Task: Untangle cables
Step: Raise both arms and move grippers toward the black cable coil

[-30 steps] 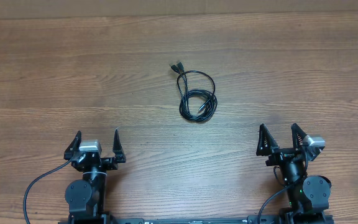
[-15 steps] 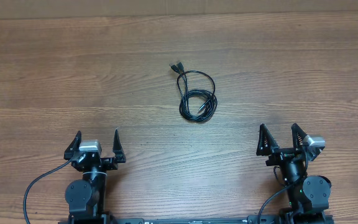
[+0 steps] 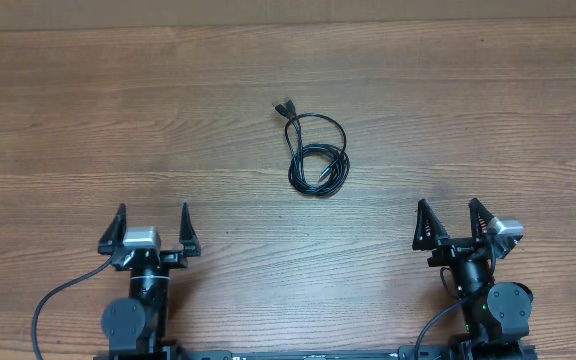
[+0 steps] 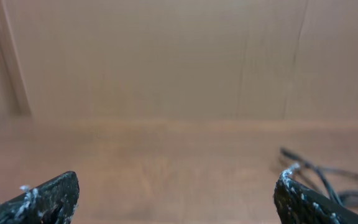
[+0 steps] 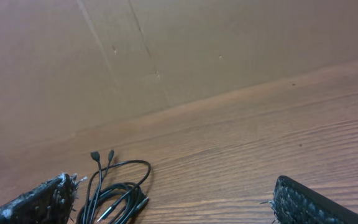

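A small tangle of thin black cables (image 3: 316,152) lies coiled on the wooden table, a bit right of centre and toward the far side, with plug ends pointing up-left. It shows in the right wrist view (image 5: 114,190) at lower left, and blurred in the left wrist view (image 4: 328,180) at right. My left gripper (image 3: 151,232) is open and empty near the front left. My right gripper (image 3: 450,222) is open and empty near the front right. Both are well short of the cables.
The wooden table (image 3: 118,120) stretches all round the cables. A tan wall (image 5: 197,50) rises behind the table's far edge. Thick black arm wires (image 3: 53,305) loop by the arm bases at the front.
My left gripper has risen slightly. The cables and right gripper have not moved.
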You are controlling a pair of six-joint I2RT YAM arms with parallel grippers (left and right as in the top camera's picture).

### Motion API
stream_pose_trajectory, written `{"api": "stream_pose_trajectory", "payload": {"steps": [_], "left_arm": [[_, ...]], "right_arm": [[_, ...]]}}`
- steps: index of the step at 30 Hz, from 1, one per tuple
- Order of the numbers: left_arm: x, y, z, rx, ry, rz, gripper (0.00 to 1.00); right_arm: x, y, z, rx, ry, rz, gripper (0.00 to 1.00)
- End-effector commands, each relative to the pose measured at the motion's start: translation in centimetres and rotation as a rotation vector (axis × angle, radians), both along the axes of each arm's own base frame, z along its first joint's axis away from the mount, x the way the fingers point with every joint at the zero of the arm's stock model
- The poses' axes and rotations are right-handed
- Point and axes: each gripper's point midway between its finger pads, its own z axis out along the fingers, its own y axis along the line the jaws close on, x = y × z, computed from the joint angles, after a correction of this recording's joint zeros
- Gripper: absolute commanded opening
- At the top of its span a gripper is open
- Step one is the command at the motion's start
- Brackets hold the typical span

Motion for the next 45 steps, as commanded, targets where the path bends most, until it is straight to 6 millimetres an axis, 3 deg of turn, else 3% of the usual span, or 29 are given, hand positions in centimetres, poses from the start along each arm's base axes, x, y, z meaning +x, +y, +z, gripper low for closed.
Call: {"api": "stream_pose_trajectory", "payload": {"steps": [1, 11, 15, 19, 22, 28, 31, 34, 40, 45], "left_arm": [[-0.2, 0.1, 1.7, 0.089, -0.069, 0.019, 1.0], [-1.2, 0.9, 7.7, 0.179, -0.282, 0.085, 1.0], [-1.7, 1.2, 12.1, 0.217, -0.391, 0.115, 0.99], [-1.8, 1.4, 17.9, 0.315, -0.521, 0.155, 1.0], [-0.5, 1.1, 21.5, 0.344, -0.579, 0.141, 0.99], [4.1, -2.2, 25.2, 0.39, -0.593, -0.086, 1.0], [6.1, -3.2, 25.8, 0.327, -0.548, -0.196, 1.0], [8.2, -4.2, 24.9, 0.301, -0.436, -0.288, 0.99], [11.5, -5.0, 20.4, 0.224, -0.118, -0.405, 1.0], [13.2, -5.1, 17.4, 0.18, 0.018, -0.432, 1.0]], "right_arm": [[0.0, 0.0, -0.2, -0.003, -0.004, -0.003, 1.0], [0.1, 0.1, -0.7, -0.005, 0.017, 0.001, 1.0], [0.1, 0.1, -0.7, -0.002, 0.018, 0.002, 1.0], [0.1, 0.1, -0.7, -0.002, 0.018, 0.003, 1.0], [0.1, 0.1, -0.7, -0.002, 0.02, 0.003, 1.0], [0.2, 0.1, -1.2, -0.005, 0.041, 0.0, 1.0], [0.3, 0.1, -1.5, -0.006, 0.054, -0.001, 1.0], [0.3, 0.1, -1.7, -0.007, 0.062, -0.001, 1.0], [0.3, 0.1, -1.7, -0.006, 0.063, 0.0, 1.0], [0.3, 0.3, -1.7, -0.005, 0.063, 0.013, 1.0]]}}
